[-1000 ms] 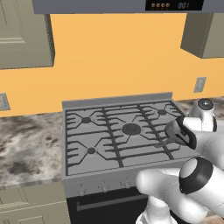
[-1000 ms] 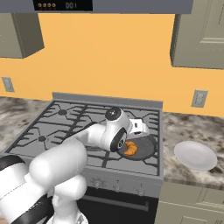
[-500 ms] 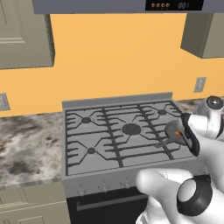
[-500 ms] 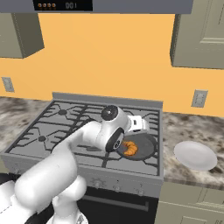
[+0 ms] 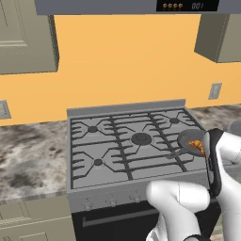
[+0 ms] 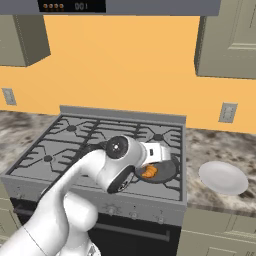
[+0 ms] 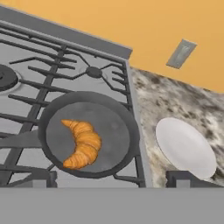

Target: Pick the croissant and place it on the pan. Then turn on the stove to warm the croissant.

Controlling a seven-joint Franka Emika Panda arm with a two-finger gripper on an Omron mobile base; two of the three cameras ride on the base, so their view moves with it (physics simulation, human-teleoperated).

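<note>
Fingers spread wide, empty, above croissant lying lengthwise in pan, horns pointing left

We are in a home kitchen, a rendered one. A wide grey gas stove with black grates and front knobs sits between stretches of marbled stone counter. Beige wall cupboards hang against an orange wall, with a range hood over the burners and power outlets by the counter. A frying pan holding a croissant and a white plate fit the cooking setting.
</note>
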